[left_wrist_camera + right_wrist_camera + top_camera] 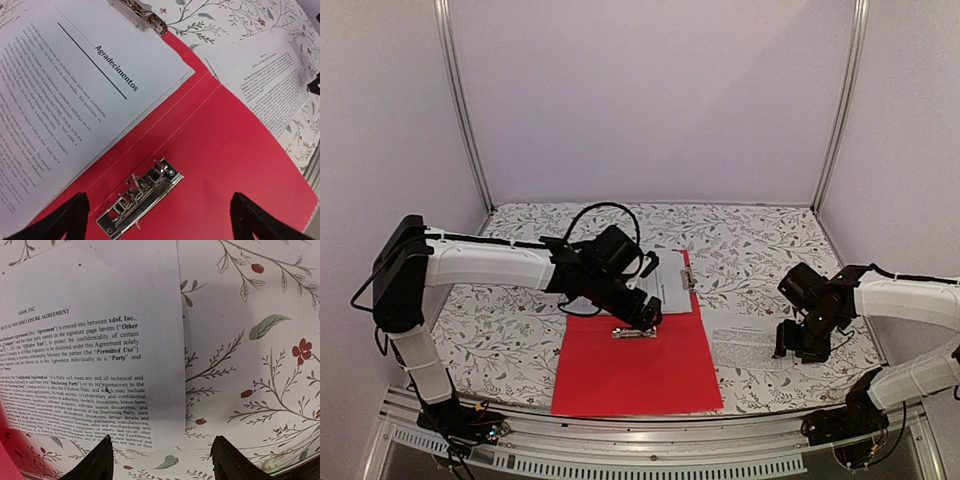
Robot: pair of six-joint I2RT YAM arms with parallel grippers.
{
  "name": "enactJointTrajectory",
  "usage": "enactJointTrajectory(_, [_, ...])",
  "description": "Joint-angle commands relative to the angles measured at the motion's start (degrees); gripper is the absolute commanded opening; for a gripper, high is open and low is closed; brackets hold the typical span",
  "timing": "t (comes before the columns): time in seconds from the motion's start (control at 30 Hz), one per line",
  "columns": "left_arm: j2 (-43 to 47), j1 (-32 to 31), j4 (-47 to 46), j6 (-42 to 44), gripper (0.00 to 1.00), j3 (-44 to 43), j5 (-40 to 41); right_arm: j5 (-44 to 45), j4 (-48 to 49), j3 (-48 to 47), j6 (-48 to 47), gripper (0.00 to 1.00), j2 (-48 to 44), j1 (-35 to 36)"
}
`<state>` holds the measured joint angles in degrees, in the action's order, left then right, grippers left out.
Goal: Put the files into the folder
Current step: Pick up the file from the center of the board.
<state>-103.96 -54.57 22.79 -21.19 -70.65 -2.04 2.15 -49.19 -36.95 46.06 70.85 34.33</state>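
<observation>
The red folder (635, 370) (235, 150) lies open in the middle of the table, its metal clip (142, 197) on the inside. One of the files, a sheet headed "Agradecimentos" (75, 100) (667, 280), rests on the folder's far half. My left gripper (645, 315) (160, 225) hovers open just above the clip, holding nothing. A second printed sheet (745, 340) (100, 350) lies flat on the cloth to the right of the folder. My right gripper (795, 345) (162, 460) is low over that sheet's near right corner, jaws apart on either side of it, with nothing gripped.
A floral tablecloth (520, 330) covers the table. A second metal clip (137, 12) sits at the right edge of the folder's far half. A black cable (605, 212) loops above the left wrist. Aluminium posts (465, 110) and pale walls enclose the back and sides; a metal rail (650, 440) runs along the near edge.
</observation>
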Motion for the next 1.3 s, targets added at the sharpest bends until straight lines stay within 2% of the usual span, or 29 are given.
enactJointTrajectory(0.0, [3.9,0.6,-1.0,1.1,0.99,0.9,1.2,-1.2,-1.2,-1.1,1.7,0.65,0.3,-0.3])
enactJointTrajectory(0.2, [4.4,0.8,-2.3,1.7,0.99,1.2,-0.4,-3.6,0.4,-2.1,3.1,0.58,4.4,-0.4])
enactJointTrajectory(0.3, [4.2,1.4,-2.7,1.5,0.99,1.2,-2.2,-3.6,0.7,-3.0,2.5,0.50,7.1,-0.4])
enactJointTrajectory(0.7, [5.8,3.6,-3.1,1.1,0.99,2.9,-4.3,-4.3,4.4,-2.7,1.1,0.39,11.3,-0.4])
enactJointTrajectory(1.07, [5.9,3.8,-2.7,0.9,1.00,2.9,-3.9,0.6,2.5,-3.4,1.4,0.00,8.0,-0.4])
enactJointTrajectory(1.27, [5.4,4.7,-0.3,0.7,0.99,1.2,-3.3,6.0,-3.7,-9.1,-0.9,0.00,4.8,-0.3])
